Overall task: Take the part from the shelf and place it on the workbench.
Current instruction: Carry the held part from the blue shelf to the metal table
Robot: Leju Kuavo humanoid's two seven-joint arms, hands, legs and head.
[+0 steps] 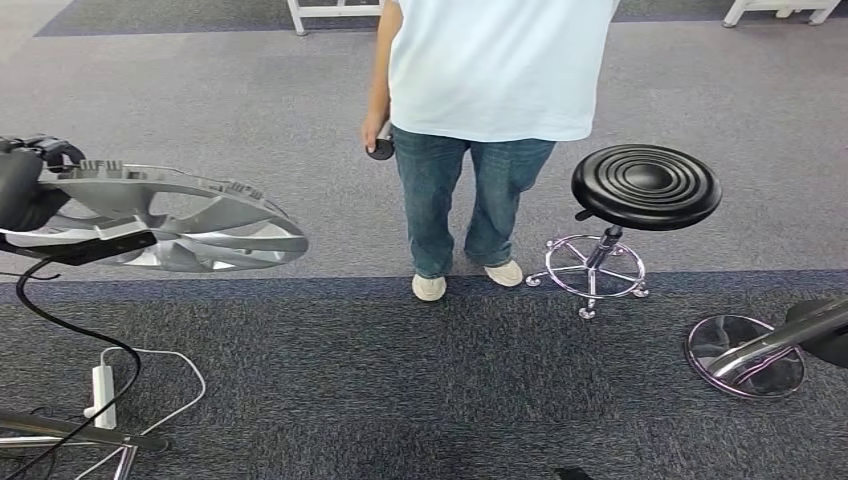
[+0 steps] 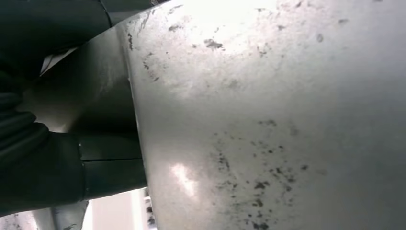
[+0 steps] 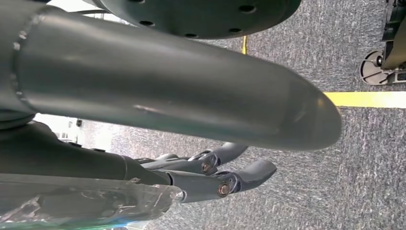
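Note:
The part is a silver wheel cover (image 1: 170, 215) with spokes and a notched rim, held roughly level above the carpet at the left of the head view. My left hand (image 1: 22, 190), black, grips its near edge. In the left wrist view the cover's scuffed silver surface (image 2: 268, 120) is very close, with my left hand's dark fingers (image 2: 33, 158) against its edge. My right hand (image 3: 191, 110) hangs over the grey carpet with its dark fingers (image 3: 239, 179) loosely extended and nothing in them.
A person in a light shirt and jeans (image 1: 490, 70) stands straight ahead, holding a small dark object (image 1: 380, 150). A black round stool (image 1: 645, 185) is beside them, and a chrome disc base (image 1: 745, 355) lies at right. A white power strip (image 1: 103, 385) with cables lies lower left.

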